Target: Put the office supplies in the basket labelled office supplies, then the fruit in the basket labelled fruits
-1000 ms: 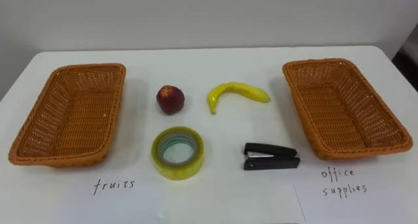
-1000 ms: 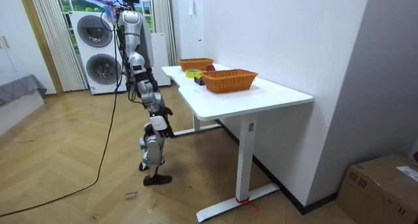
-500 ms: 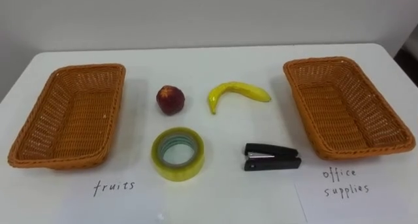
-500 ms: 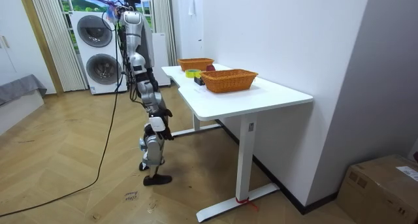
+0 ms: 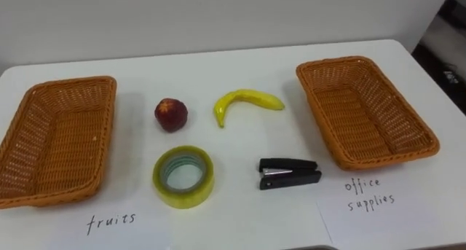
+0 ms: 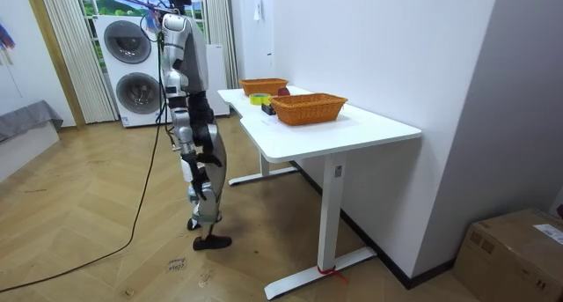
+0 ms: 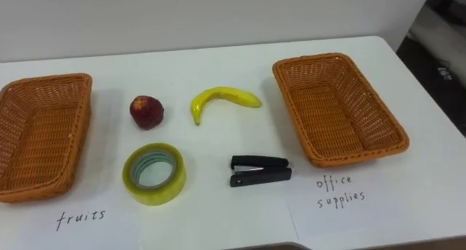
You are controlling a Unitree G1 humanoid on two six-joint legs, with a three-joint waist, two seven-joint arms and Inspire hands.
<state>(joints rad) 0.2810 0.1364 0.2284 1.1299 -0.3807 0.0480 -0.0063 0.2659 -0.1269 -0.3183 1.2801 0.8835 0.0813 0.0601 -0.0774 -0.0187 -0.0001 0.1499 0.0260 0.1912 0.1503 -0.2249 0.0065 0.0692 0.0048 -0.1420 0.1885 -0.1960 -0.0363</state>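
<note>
Right hand [image 6: 201, 135] low at the robot's side in the room view, beside the white table [image 5: 240, 221]; open. Between left basket [image 5: 51, 195] and right basket [image 5: 386, 157], all apart: red fruit [image 5: 170, 114] and banana [image 5: 244, 102] behind, tape roll [image 5: 183, 176] and black stapler [image 5: 289, 173] nearer the robot.

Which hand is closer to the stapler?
Right, probably: the stapler lies right of centre, the right hand hangs low at that side, the left hand beyond the body.
</note>
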